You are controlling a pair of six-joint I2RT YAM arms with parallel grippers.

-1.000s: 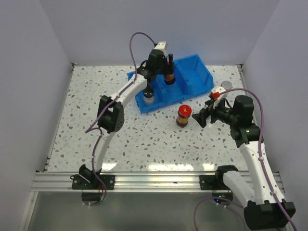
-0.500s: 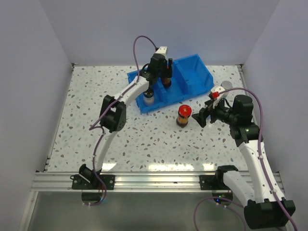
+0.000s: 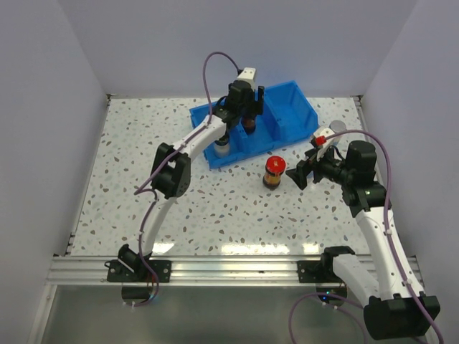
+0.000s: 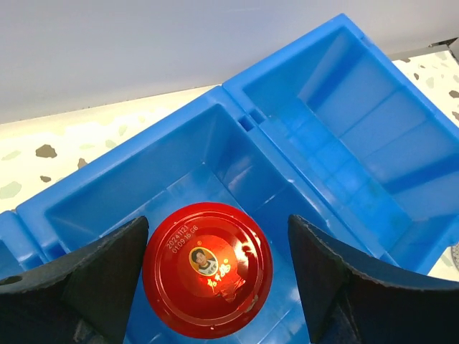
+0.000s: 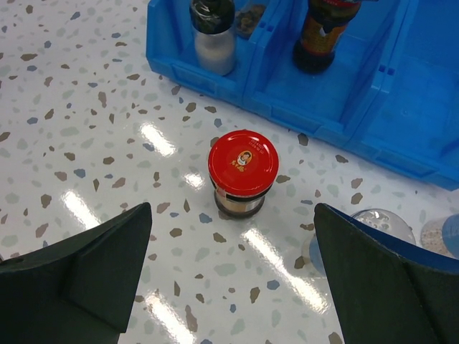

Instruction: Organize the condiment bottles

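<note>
**Red-Capped Jar Stands in the Middle Bay, Left Jaws Parted Around It**

We open on a white speckled terrazzo-pattern table point(image 3: 107, 179), boxed in by plain pale walls.

From the top camera, a blue plastic three-compartment bin point(image 3: 297, 107) sits angled at the far side. The left gripper point(image 3: 249, 107) reaches into it, poised over the middle compartment. There a red-capped glass jar of dark brown sauce point(image 3: 249, 125) stands upright. One compartment to the left stands a black-capped clear jar point(image 3: 222, 143). Out on the open table, just in front of the bin, a second red-capped jar point(image 3: 274, 172) stands alone. The right gripper point(image 3: 293, 175) hovers just beside it, pointed at it and not touching. A silver-grey-capped jar point(image 3: 336, 127) stands near the bin's right corner.

Over to the left wrist, looking straight down on that red cap in the middle compartment. The black fingers point(image 4: 93, 279) flank it. A strip of blue shows between the cap and the right-hand finger. The left-hand finger sits at the cap's edge, and contact there cannot be told. The jaws are parted, not clamped.

Now the right wrist. The jaws are spread wide, with the fingers point(image 5: 86, 272) down in both lower corners. The second red-capped jar stands upright ahead of and between them, clear of both. Behind it runs the bin's front wall, with the black-capped jar and the dark brown jar in neighbouring compartments.
</note>
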